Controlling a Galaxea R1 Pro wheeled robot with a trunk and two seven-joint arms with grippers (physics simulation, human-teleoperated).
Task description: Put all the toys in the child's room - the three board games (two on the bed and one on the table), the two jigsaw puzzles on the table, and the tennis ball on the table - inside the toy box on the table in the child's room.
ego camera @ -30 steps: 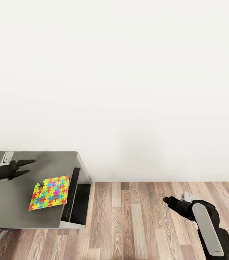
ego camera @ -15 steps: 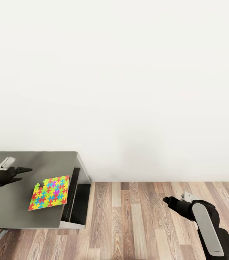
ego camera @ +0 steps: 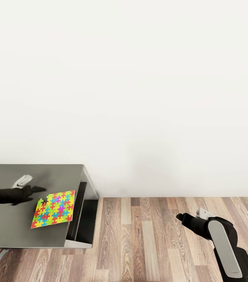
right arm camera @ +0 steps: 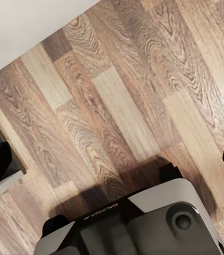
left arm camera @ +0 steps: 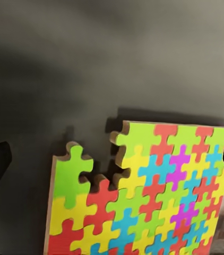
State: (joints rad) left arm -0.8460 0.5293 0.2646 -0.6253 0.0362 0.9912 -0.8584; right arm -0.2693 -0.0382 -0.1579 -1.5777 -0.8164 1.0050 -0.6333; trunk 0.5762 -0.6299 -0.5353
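Now left hand (ego camera: 40, 190) open, just beside jigsaw puzzle (ego camera: 54, 208) on table (ego camera: 6, 227).

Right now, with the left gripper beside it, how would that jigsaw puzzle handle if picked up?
The jigsaw puzzle looks like a thin flat board with a brown edge, so probably stiff and light. Lying flush on the table, it likely slides rather than lifts. A missing piece at its corner hints that pieces could separate. The left gripper sits near that corner.

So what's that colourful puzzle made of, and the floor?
The jigsaw puzzle looks like thick cardboard or thin wood: its cut edges show plain brown under a glossy printed top, so it could be either. The floor looks like wood planks, with brown grain and knots and a faint sheen; being a simulator's render, it may be only a print.
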